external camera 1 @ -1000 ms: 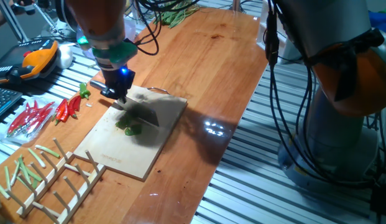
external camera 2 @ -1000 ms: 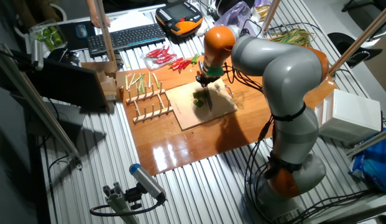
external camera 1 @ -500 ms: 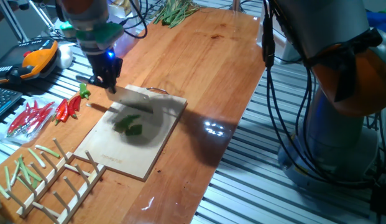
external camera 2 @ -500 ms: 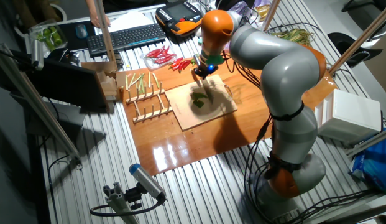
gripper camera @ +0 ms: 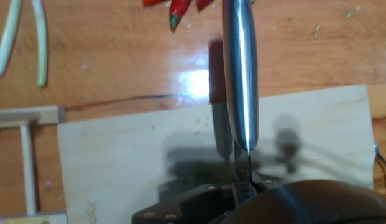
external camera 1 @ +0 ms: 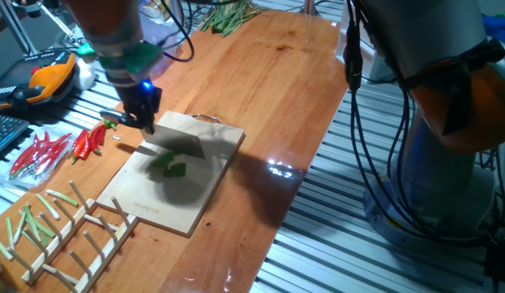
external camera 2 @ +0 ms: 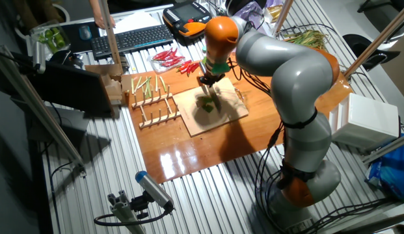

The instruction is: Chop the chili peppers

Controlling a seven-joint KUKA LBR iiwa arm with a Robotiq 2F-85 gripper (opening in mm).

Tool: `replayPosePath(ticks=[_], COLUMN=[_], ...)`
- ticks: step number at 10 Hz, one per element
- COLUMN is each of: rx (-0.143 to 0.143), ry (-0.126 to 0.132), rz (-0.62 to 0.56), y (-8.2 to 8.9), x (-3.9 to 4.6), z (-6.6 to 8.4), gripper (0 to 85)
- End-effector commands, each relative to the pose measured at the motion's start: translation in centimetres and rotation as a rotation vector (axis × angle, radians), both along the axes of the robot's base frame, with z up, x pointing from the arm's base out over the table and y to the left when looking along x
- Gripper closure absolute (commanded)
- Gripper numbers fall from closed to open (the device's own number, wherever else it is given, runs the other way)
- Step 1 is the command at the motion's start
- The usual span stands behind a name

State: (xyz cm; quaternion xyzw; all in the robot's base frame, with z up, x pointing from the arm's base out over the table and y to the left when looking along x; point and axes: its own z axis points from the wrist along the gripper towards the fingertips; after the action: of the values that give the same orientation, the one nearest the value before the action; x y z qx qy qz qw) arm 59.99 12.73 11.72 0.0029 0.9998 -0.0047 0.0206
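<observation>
Right now the chili peppers (external camera 1: 168, 166) sit as small green pieces near the middle of the cutting board (external camera 1: 146, 203), blade above them.

Gripper (external camera 1: 143, 119) hangs over the board's far corner, fingers pinching the knife (external camera 1: 175, 145) at its handle end, the blade slanting over the pieces. From the hand view, the knife handle (gripper camera: 239, 74) runs straight up the frame and the gripper hides the peppers. Red chilies (external camera 1: 88, 140) lie just off the board on the wooden surface (external camera 1: 268, 89); motion blur softens the blade edge.
</observation>
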Motion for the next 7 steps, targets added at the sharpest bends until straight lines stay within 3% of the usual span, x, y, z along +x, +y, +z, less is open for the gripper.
replayPosePath(ticks=[1, 4, 5, 7], rx=[-0.001, 0.0, -0.014, -0.018], ry=[-0.002, -0.013, -0.014, -0.005], rz=[0.005, 0.008, 0.014, 0.033], y=[0.2, 0.7, 0.8, 0.7], x=[-0.26, -1.08, -1.29, -1.29], z=[-0.2, -0.8, -1.0, -2.2], gripper=[85.0, 85.0, 85.0, 85.0])
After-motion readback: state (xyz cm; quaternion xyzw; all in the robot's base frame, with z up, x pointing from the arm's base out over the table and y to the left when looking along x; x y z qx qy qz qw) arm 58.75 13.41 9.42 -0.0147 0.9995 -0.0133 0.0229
